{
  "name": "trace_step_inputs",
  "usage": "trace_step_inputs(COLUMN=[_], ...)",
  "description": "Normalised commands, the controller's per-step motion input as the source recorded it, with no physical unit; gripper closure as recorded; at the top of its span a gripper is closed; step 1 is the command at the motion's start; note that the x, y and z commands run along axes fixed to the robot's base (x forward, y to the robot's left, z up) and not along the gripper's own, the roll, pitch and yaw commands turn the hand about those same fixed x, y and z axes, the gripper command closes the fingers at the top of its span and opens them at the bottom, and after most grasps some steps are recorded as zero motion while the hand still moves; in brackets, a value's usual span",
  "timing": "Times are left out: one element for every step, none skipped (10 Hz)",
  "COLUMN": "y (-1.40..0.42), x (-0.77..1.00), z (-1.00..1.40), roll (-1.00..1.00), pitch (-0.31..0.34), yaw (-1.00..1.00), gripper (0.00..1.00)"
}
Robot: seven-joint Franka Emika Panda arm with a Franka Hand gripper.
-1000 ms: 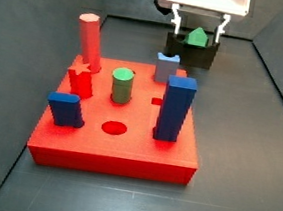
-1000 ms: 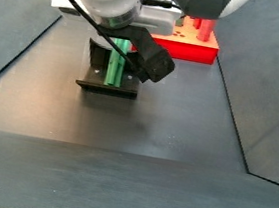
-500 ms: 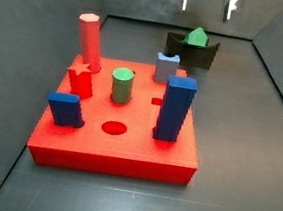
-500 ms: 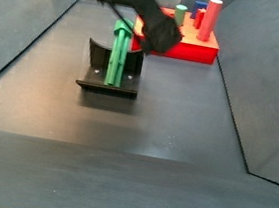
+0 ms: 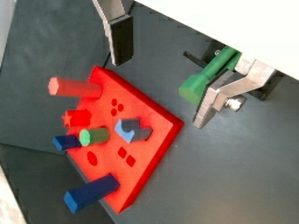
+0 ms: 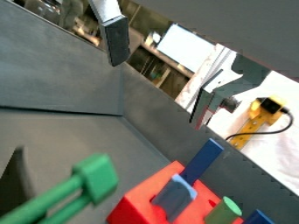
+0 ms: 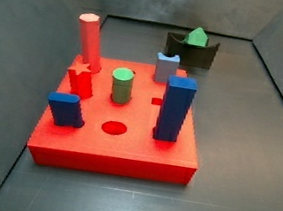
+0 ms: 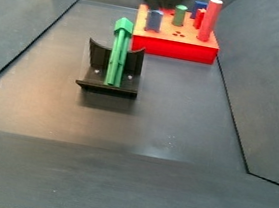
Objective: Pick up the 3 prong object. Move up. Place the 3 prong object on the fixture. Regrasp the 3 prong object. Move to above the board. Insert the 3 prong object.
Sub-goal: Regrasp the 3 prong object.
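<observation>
Fingers (image 5: 117, 39) are being held apart with nothing between them; in both wrist views the silver plates with dark pads are standing clear of every piece, so the gripper (image 5: 163, 74) is being carried empty, high above the scene and out of both side views apart from a dark part of the arm at the upper edge of one.

3 prong object (image 8: 118, 47) is being left leaning on the fixture (image 8: 107, 78), its lower end on the base plate and its upper end propped on the upright, green ridges showing along its length. In a side view only its green tip (image 7: 196, 35) is being seen above the dark block (image 7: 192, 53). Judged from this, the peg is being rested there so that it can be taken again at a better angle for insertion; the regrasp is not yet done.

Board (image 7: 115, 144) is being shown lying flat near the fixture, carrying red, pink, blue and green pegs, with some holes in it unfilled.

Floor (image 8: 134, 136) is being seen as dark, matte and bare, walled by sloping dark panels. Beyond them, in a wrist view, blurred room clutter and a black cable (image 6: 267, 118) are being glimpsed.
</observation>
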Motion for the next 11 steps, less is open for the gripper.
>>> trace_step_inputs(y=[-0.41,-0.21,-0.11,-0.08,-0.05,-0.03,-0.03,-0.03,-0.02,-0.02,-0.02], x=[0.06,0.01,0.00,0.01,0.00,-0.01,-0.01,-0.01,-0.01,-0.01,0.00], z=[0.53,0.34,0.14,0.04,0.04,0.05,0.02,0.01,0.01,0.01,0.01], roll=[1.00,1.00,1.00,1.00,1.00,1.00,1.00,1.00,1.00,1.00,1.00], pitch=[0.060,0.057,0.055,0.054,0.054,0.051,0.049,0.046,0.043,0.042,0.040], yaw=[0.01,0.01,0.01,0.01,0.01,0.01,0.01,0.01,0.01,0.01,0.01], gripper=[0.00,0.00,0.00,0.00,0.00,0.00,0.00,0.00,0.00,0.00,0.00])
